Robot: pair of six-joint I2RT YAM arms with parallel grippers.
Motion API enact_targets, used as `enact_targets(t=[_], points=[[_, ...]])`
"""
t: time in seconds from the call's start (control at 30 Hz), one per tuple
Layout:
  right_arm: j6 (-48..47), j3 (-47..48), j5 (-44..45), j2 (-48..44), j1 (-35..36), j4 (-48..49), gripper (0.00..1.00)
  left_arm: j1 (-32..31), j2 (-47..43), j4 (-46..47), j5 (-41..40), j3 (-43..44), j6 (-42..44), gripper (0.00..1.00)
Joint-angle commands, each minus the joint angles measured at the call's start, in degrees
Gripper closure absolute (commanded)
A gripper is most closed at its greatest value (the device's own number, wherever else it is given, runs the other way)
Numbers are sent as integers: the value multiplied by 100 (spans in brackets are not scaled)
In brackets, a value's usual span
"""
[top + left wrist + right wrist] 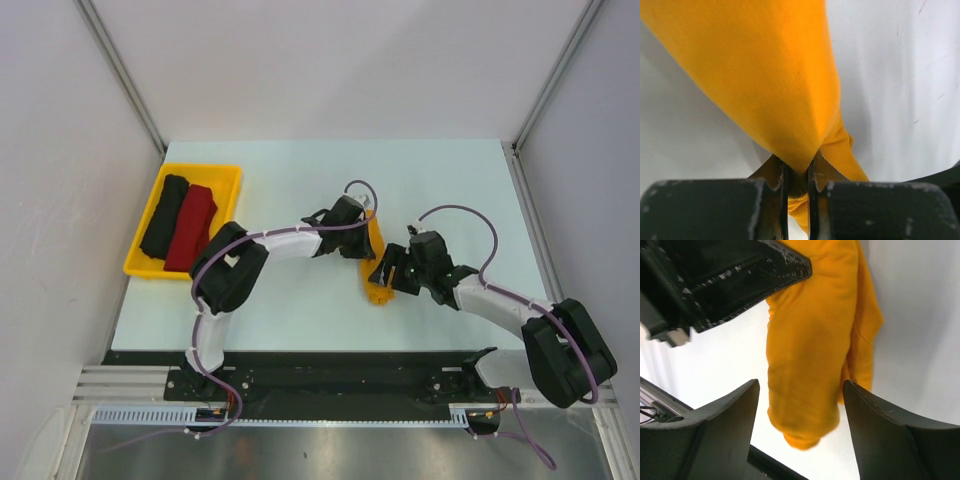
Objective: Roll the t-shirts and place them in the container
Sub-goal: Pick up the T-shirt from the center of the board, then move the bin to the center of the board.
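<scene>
Both arms meet at the mustard-orange soft cloth t-shirt (377, 272) near the middle of the desk (300, 300).
The left pincer (798, 172), arm bent rightward, pinches the cloth tight; the right pincer (800, 390) (jaws wide apart) straddles the bundle's near end.

Bright, flat and even from overhead. Soft, faint shadows beneath the arms (290, 240) on the table (300, 300), darker along its near edge. Crisp weave on the mustard-orange t-shirt (765, 75) up close at the left wrist; softer, slightly blurred at the right wrist, fingers (715, 440) looming dark and unfocused.
</scene>
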Motion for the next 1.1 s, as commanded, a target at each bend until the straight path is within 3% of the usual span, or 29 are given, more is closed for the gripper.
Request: enact_targets(t=[0.0,0.27,0.4,0.57,1.07], points=[[59,-17,190,-499,-113,178,26,521,-15,-769,-414,-120,1726,100],[269,62,156,-448,-289,1046,23,1216,-814,-1147,-465,-568,3026,100],[305,194,42,-158,-298,1258,24,1874,-1315,-1288,-245,-744,3554,100],[323,220,-47,44,-272,1373,24,2577,-1606,-1622,-587,-779,4213,100],[261,203,-187,581,19,1514,27,3879,-2282,-1806,-122,-797,4838,100]])
